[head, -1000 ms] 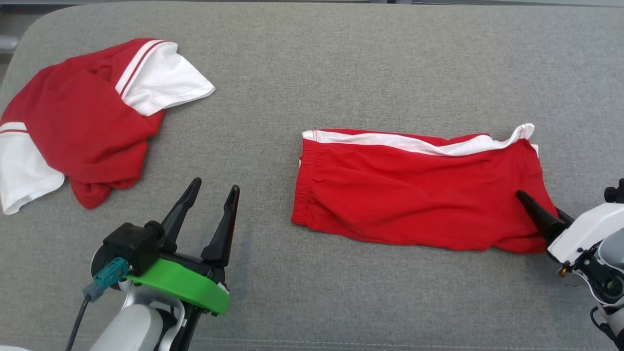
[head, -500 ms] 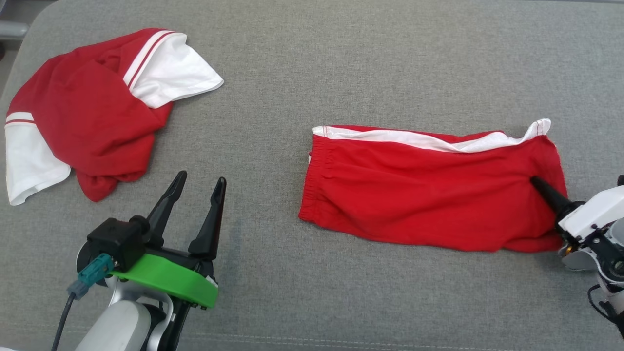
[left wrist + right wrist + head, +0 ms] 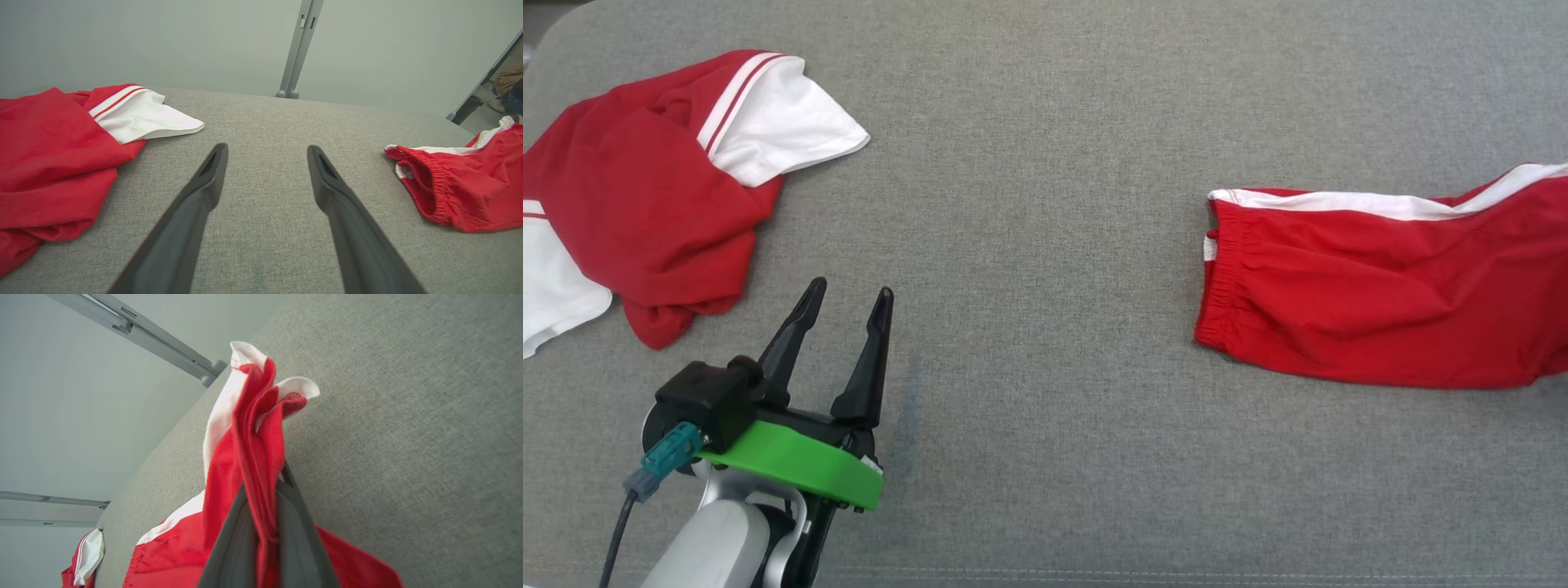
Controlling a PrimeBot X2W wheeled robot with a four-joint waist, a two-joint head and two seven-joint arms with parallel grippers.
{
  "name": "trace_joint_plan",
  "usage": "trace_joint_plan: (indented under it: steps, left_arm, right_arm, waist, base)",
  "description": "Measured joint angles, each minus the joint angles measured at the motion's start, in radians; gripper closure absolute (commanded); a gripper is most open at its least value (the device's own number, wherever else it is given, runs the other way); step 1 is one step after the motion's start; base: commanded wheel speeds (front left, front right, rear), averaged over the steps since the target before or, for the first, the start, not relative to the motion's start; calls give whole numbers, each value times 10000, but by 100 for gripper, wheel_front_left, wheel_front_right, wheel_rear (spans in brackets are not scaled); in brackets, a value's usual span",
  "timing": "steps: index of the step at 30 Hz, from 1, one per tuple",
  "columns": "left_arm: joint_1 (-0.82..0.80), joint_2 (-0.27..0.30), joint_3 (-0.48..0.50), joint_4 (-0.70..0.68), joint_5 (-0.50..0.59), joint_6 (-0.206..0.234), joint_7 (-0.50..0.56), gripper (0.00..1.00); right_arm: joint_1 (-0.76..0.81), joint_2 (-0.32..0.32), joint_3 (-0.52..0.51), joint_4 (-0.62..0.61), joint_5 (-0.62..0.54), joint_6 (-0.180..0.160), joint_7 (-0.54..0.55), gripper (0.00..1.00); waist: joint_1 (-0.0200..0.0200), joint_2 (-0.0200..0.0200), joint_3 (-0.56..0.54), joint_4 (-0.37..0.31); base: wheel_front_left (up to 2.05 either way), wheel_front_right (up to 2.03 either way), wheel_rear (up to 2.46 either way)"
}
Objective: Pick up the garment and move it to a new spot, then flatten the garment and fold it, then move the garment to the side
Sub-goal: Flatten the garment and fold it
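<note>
— Two fingers of the right gripper (image 3: 265, 484) are doing what?
— Clamping together on the red shorts (image 3: 1380, 310), which are lying across the grey cushion (image 3: 1045, 245) at its right side. The left gripper (image 3: 849, 287) is hovering spread wide, empty, near the crumpled shirt (image 3: 645, 196).

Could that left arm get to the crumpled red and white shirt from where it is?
Probably yes. The left gripper is open, and the shirt lies close beside its fingertips with bare grey surface between.
</note>
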Motion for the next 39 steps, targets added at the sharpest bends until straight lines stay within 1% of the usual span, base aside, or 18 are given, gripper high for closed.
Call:
trace_joint_plan:
  steps: [2,7,10,16,18,20,22,24,25,28,29,30,31,32,33,34,35,39]
  left_arm:
    - [0,2,48,-17,0,0,-10,0]
    - [7,21,144,17,2,56,-84,0]
    - [7,13,96,31,75,56,-86,0]
    - [6,-134,-71,58,100,56,-88,0]
    - [9,-176,-63,69,98,56,-100,0]
    - [10,-178,-88,75,98,56,-100,0]
    - [9,-228,-198,90,96,52,-100,0]
    - [9,-311,-242,92,84,44,-100,0]
    - [9,-313,-240,92,84,44,-100,0]
    - [9,-305,-186,111,82,44,-140,0]
    - [9,-305,-180,125,82,44,-142,0]
    - [9,-309,-186,130,82,44,-142,0]
    - [9,-309,-184,134,82,44,-144,0]
    - [9,-311,-186,140,77,44,-151,0]
    - [9,-311,-184,148,77,44,-171,0]
    - [9,-311,-184,153,77,44,-171,0]
    - [9,-314,-186,159,77,44,-171,0]
    - [10,-316,-150,198,75,44,-173,0]
  right_arm:
    - [-56,-31,-27,-449,107,105,130,100]
    - [-527,437,512,-2031,349,441,539,100]
    - [-559,594,1160,-2694,128,449,757,100]
    - [-361,1356,2286,-3488,-527,443,840,100]
    - [-362,1678,2644,-3551,-788,393,832,100]
    - [-361,2000,2842,-3576,-1068,171,685,100]
    - [-360,2117,2882,-3551,-1323,50,500,100]
    - [-360,2217,2964,-3486,-1482,-174,343,100]
    - [-360,2249,3072,-3478,-1595,-199,318,92]
    - [-398,2571,3294,-3473,-1806,-276,199,93]
    - [-398,2652,3382,-3459,-1875,-305,192,89]
    - [-398,2721,3404,-3421,-1935,-380,119,79]
    - [-401,2736,3450,-3400,-1983,-430,109,81]
    - [-403,2736,3505,-3377,-2038,-443,109,79]
    - [-406,2744,3544,-3365,-2125,-447,69,63]
    - [-415,2778,3547,-3361,-2228,-460,-54,0]
    - [-436,2805,3555,-3359,-2320,-522,-115,0]
    - [-599,2901,3645,-3390,-2454,-522,-244,0]
  waist:
    - [0,0,17,-26]
    - [0,0,-23,-97]
    - [0,0,-58,-87]
    - [0,0,-155,124]
    - [0,0,-182,208]
    - [0,0,-201,277]
    - [0,0,-200,362]
    - [0,0,-196,456]
    - [0,0,-192,502]
    - [1,0,-166,598]
    - [0,0,-156,610]
    - [0,0,-150,619]
    - [0,0,-148,627]
    - [0,0,-147,632]
    - [0,0,-148,636]
    - [0,0,-148,637]
    - [0,0,-149,637]
    - [0,0,-158,612]
  base:
    - [0,0,0]
    - [0,0,0]
    - [0,0,0]
    - [0,0,0]
    - [0,0,0]
    - [0,0,0]
    - [0,0,0]
    - [0,0,0]
    - [0,0,0]
    - [0,0,0]
    - [0,0,0]
    - [0,0,0]
    - [0,0,0]
    - [0,0,0]
    - [0,0,0]
    - [0,0,0]
    - [0,0,0]
    - [0,0,0]
